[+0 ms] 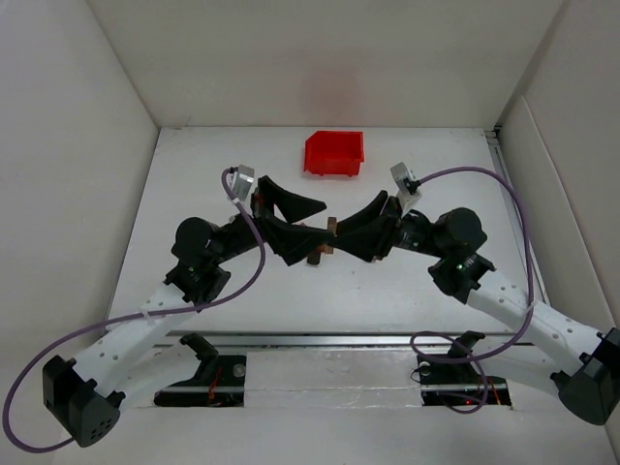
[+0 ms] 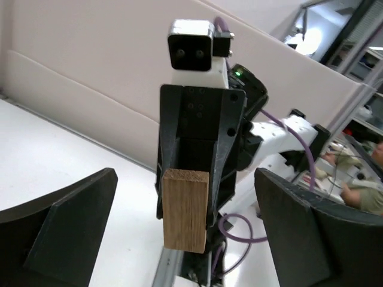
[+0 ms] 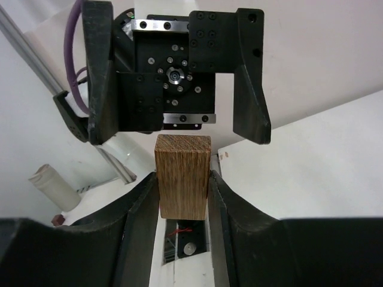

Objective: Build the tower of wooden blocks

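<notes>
Gripping: right tool (image 3: 182, 185) clamped on wood block (image 3: 182, 173), centre frame, long axis upright.
Left tool (image 2: 185, 176): spread wide, facing the block, not touching.
Nearer arm: right.

Just nearer than the red bin (image 1: 334, 155), the left arm (image 1: 281, 237) and right arm (image 1: 387, 232) hide most of each wooden block (image 1: 331, 231); stacking unreadable.

One camera looks down on the tabletop (image 1: 368, 291) from above and behind me; my wrist cameras face each other up close, sharing the wooden block (image 3: 182, 176).
</notes>
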### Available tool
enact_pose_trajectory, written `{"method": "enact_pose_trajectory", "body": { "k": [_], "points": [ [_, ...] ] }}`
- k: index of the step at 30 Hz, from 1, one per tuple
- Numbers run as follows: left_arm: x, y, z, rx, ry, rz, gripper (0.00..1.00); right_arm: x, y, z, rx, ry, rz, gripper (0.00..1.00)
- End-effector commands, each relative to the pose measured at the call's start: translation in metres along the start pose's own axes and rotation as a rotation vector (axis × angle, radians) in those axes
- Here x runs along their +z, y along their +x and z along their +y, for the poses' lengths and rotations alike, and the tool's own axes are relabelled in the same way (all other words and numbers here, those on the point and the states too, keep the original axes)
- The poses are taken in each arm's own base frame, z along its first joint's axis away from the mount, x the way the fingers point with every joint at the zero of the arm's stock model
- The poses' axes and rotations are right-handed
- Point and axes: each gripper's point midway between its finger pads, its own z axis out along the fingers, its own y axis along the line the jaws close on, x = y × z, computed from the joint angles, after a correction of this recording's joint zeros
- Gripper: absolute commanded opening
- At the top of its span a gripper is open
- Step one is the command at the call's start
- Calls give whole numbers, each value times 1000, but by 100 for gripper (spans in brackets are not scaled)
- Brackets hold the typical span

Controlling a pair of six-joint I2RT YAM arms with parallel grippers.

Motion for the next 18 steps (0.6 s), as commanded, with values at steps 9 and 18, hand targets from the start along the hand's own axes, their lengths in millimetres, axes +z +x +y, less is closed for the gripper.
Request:
{"method": "enact_pose_trajectory", "body": {
  "k": [9, 18],
  "points": [
    [-94, -86, 99, 2, -947, -322, 99, -51, 32, -139, 38, 799, 235, 0],
    [-163, -46, 100, 93, -1200, -43, 99, -139, 55, -231, 68, 1340, 420, 0]
  ]
}}
